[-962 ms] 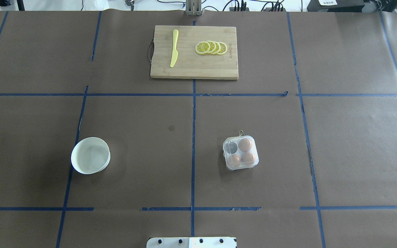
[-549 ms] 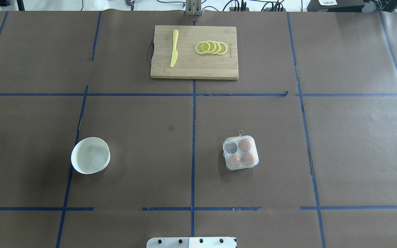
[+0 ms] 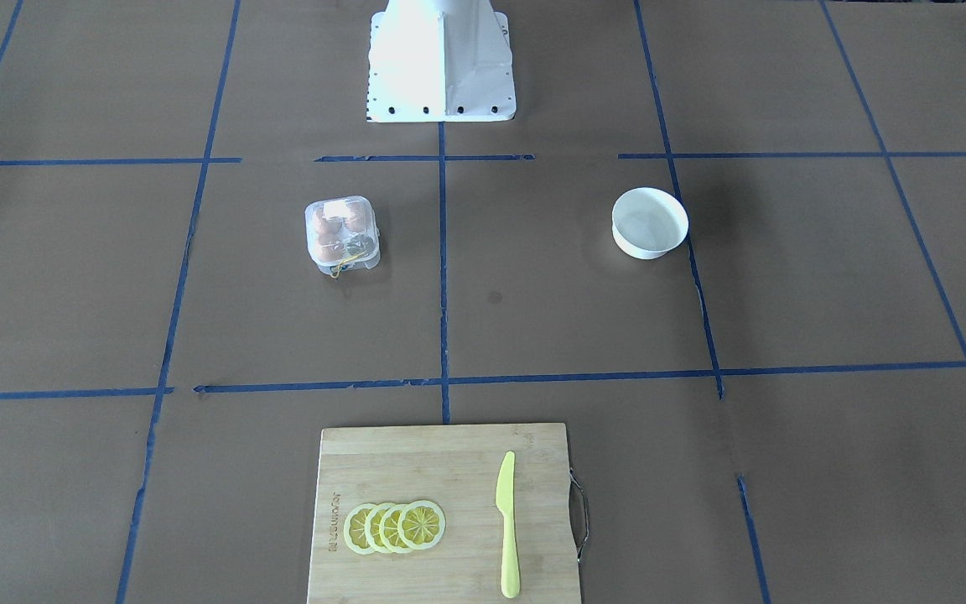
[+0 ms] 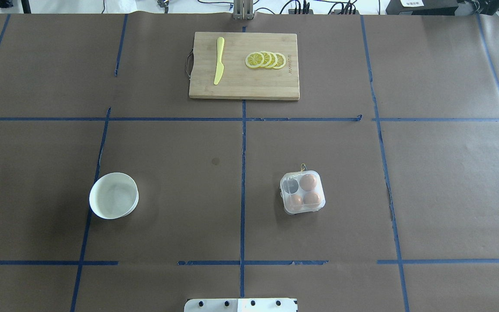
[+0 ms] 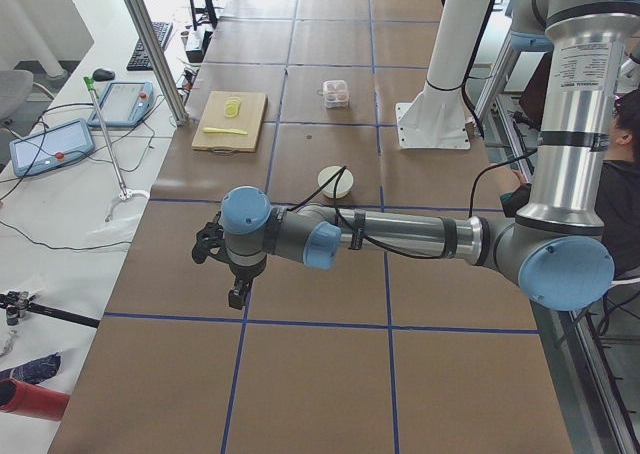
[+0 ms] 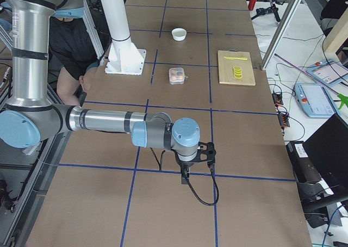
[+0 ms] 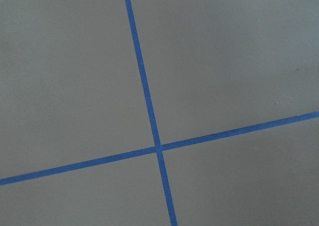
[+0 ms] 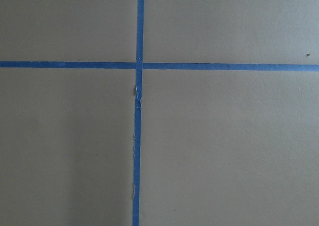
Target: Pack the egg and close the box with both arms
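The clear box [image 4: 302, 192] stands right of the table's middle, and shows in the front view [image 3: 342, 235] too. It holds three tan-brown eggs [image 4: 308, 182], and one cell on its far left looks empty. Its clear lid seems to lie down over the cells. A thin yellow string [image 3: 337, 267] hangs at its far side. Neither arm shows in the overhead or front views. The left gripper [image 5: 207, 246] and the right gripper [image 6: 185, 166] hang over bare table at opposite ends, far from the box. Both are open.
A white bowl [image 4: 114, 195] stands left of centre with nothing in it. A wooden cutting board [image 4: 244, 89] at the far edge carries a yellow knife [image 4: 218, 60] and lemon slices [image 4: 266, 60]. The white pedestal base [image 3: 441, 59] is at the near edge.
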Motion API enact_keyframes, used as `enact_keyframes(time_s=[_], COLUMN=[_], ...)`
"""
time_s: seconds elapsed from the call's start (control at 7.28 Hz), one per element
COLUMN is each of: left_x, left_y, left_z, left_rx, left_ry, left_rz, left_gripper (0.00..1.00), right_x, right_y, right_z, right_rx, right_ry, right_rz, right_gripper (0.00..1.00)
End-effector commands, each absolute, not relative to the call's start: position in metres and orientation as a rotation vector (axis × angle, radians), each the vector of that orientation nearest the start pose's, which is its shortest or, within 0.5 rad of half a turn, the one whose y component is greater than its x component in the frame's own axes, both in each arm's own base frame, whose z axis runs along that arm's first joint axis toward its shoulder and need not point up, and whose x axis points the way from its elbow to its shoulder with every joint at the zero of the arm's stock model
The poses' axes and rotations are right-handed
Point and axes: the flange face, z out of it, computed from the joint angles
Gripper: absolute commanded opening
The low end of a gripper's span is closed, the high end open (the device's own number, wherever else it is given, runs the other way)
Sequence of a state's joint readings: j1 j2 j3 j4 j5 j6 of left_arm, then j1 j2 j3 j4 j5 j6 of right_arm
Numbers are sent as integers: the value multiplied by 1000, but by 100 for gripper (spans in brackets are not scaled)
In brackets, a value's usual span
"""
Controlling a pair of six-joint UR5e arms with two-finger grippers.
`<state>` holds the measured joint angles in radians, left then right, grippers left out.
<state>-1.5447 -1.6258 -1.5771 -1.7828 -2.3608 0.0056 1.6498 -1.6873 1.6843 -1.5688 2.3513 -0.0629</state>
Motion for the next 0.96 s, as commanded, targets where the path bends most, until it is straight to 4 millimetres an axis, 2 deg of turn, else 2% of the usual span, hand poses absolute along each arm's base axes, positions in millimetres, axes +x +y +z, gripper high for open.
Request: enact_keyframes(time_s=[0.0, 0.55, 0.82], left_x=[-49, -53, -53], left_y=[-531, -530, -523], left_z=[602, 598, 605], left_rx=[281, 284, 272], left_ry=[786, 777, 776], left_rz=[149, 140, 136], left_gripper=[100, 100, 100], right_x=[98, 98, 98], right_y=[-436, -437, -437], right_z=[656, 655, 653], right_rx=[58, 63, 66], right_ry=[-780, -778, -780], right_rz=[16, 12, 12], right_gripper=[100, 100, 100])
